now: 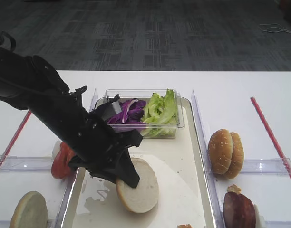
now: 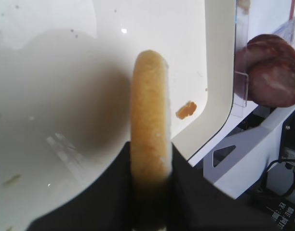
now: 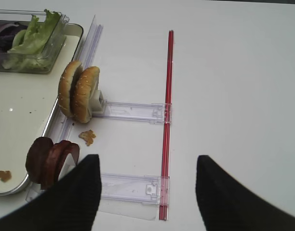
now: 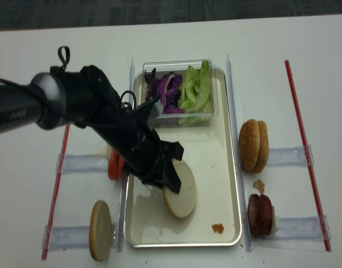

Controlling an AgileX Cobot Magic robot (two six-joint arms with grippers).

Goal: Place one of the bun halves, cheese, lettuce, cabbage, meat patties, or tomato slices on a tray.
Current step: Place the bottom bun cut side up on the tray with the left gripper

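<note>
left gripper (image 2: 150,173) clamped on a flat bun half (image 1: 138,185), pinching it edge-on by the rim so the cream cut face stands tilted rather than flat; seems held that way to lower it over the tray (image 1: 190,190), where its bottom edge sits low over, maybe touching, the cream floor near the tray's middle. left arm reaches diagonally in from the tray's left, wrist pitched steeply down, forearm crossing the tray's left rim. another bun half (image 1: 29,210) stands in a holder left of the tray, tomato slices (image 1: 62,159) just beyond it. right of the tray: meat patties (image 3: 48,161), then sesame buns (image 3: 80,94). right gripper (image 3: 147,192) hangs spread and empty over the table right of the tray. at the tray's far end, a clear tub (image 1: 171,128) with cabbage (image 1: 129,113) and lettuce (image 1: 160,110).
</note>
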